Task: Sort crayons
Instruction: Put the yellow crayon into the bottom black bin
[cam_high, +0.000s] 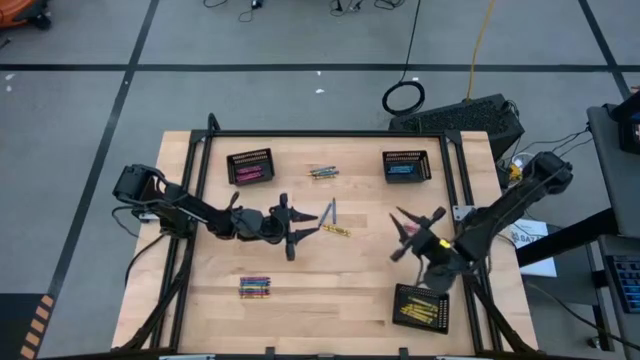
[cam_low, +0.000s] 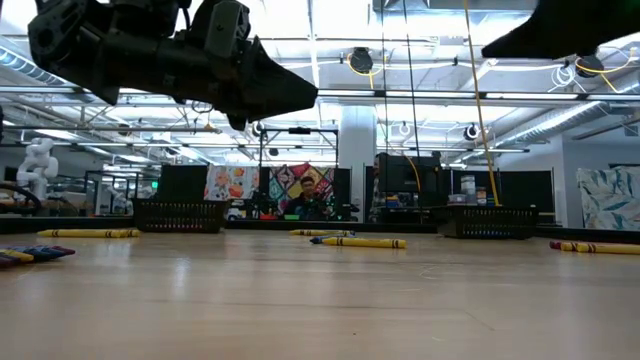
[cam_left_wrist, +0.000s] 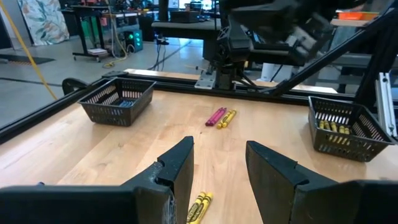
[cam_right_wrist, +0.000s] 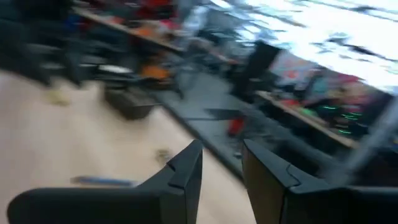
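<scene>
Crayons lie loose on the wooden table: two yellow ones (cam_high: 335, 231) beside two blue ones (cam_high: 331, 211) at the middle, a small group (cam_high: 322, 172) at the far side, and a mixed bunch (cam_high: 254, 288) near the front. My left gripper (cam_high: 306, 226) hovers open just left of the yellow pair, which shows low between its fingers (cam_left_wrist: 199, 207). Two pink and two yellow crayons (cam_left_wrist: 221, 117) lie farther toward the right. My right gripper (cam_high: 414, 230) hangs open above the table's right half, with nothing between its fingers (cam_right_wrist: 186, 168).
Three black mesh baskets stand on the table: one with pink crayons at the far left (cam_high: 250, 166), one with blue at the far right (cam_high: 406, 166), one with yellow at the near right (cam_high: 422, 307). A black frame rims the table.
</scene>
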